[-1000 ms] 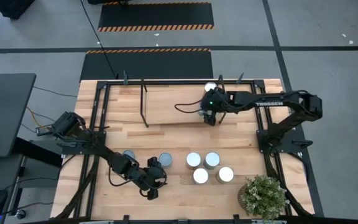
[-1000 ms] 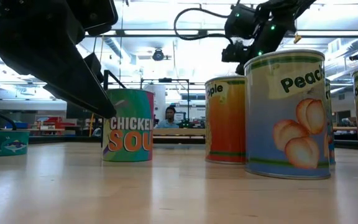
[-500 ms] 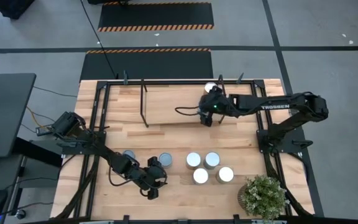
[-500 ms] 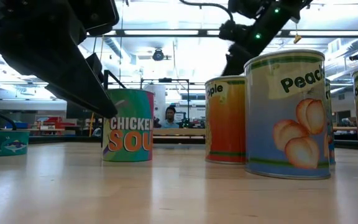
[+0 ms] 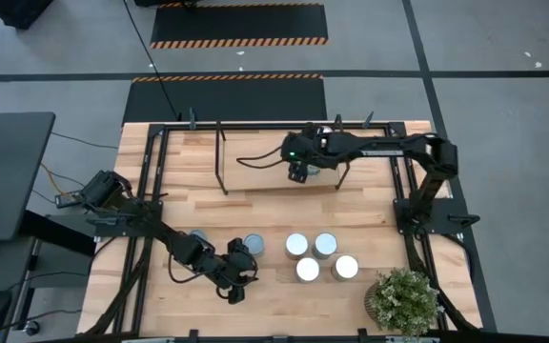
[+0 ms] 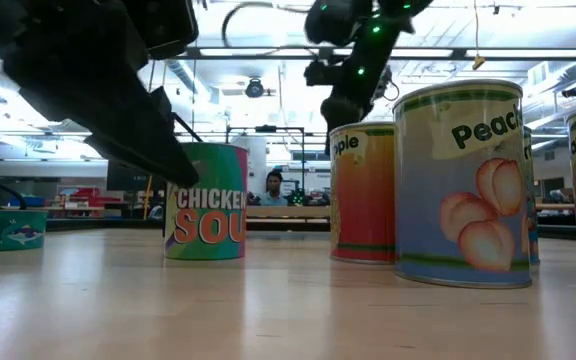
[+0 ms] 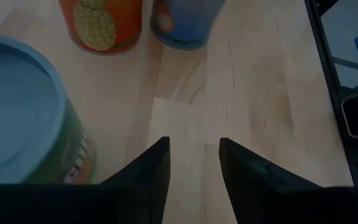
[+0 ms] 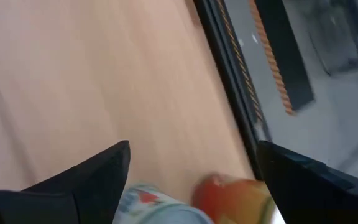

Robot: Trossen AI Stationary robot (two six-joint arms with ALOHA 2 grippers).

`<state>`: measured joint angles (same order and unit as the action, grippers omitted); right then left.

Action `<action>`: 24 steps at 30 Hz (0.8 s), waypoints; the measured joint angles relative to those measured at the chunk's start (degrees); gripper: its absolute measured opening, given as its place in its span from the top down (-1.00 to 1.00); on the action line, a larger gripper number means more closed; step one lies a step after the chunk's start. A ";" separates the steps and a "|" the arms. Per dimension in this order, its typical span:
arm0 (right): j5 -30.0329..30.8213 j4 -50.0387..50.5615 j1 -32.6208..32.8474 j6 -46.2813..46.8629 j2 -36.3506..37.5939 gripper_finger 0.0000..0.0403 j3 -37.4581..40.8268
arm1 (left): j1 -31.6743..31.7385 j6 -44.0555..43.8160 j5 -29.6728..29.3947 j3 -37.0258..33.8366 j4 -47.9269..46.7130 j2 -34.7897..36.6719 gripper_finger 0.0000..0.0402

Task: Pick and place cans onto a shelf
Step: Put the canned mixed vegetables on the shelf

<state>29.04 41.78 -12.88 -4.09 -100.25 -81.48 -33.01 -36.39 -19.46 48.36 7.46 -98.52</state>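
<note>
**Q:** Where is your nearer hand?

**Me:** My left hand (image 7: 193, 144) is low over the front of the desk (image 5: 370, 205). Its fingers (image 7: 157, 163) are spread a little, with only bare wood between them. The green can (image 7: 23, 118) with a blue-grey top stands just beside it, not between the fingers.

**Q:** How do you expect that can to handle?

**Me:** I judge it stiff and fairly heavy if full. The walls are smooth, so a loose pinch could let it slide. I would take it across the middle of the side with the fingers level and the can upright. I would not take it by the rim.

**Q:** And the rest?

**Me:** Past the green can are an orange can (image 7: 102, 25) and a blue one (image 7: 185, 23). From above, four cans (image 5: 307, 270) stand in a tight group at the front, some close enough to touch. My fingers may need room to slip in there, so an outer can looks the easier pick. A flat tin (image 5: 198, 238) lies to the left. It is low, so I would grip it across its width.

**Q:** And farther back?

**Me:** My right hand (image 5: 296, 171) hangs over the shelf (image 5: 255, 157) at the back. A can label shows close in its wrist view, but the hand is open and does not hold that can.
</note>
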 joint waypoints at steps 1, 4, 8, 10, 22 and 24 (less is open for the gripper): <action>1.10 1.86 0.00 0.30 -1.12 -0.77 -1.17 | 0.02 0.19 0.35 0.00 -0.09 0.00 0.28; 3.25 6.29 0.07 0.46 -3.64 -0.77 -3.28 | 0.08 0.23 1.06 0.00 -0.22 0.00 0.28; 4.72 9.53 0.04 0.56 -4.87 -0.77 -3.60 | -0.29 -0.01 1.26 0.00 -0.23 0.00 0.28; 5.37 11.17 0.04 1.26 -4.76 -0.77 -3.60 | -0.37 -0.02 1.29 0.00 -0.26 0.00 0.28; 7.56 18.51 0.16 4.12 -4.29 -0.77 -3.62 | -0.35 0.03 1.30 0.00 -0.13 0.00 0.28; 7.56 18.16 0.42 4.12 -3.81 -0.77 -3.62 | -0.31 -0.06 1.28 0.00 -0.11 0.00 0.28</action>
<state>36.60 59.94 -12.47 0.03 -104.06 -85.10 -33.32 -36.45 -18.17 48.36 7.35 -98.52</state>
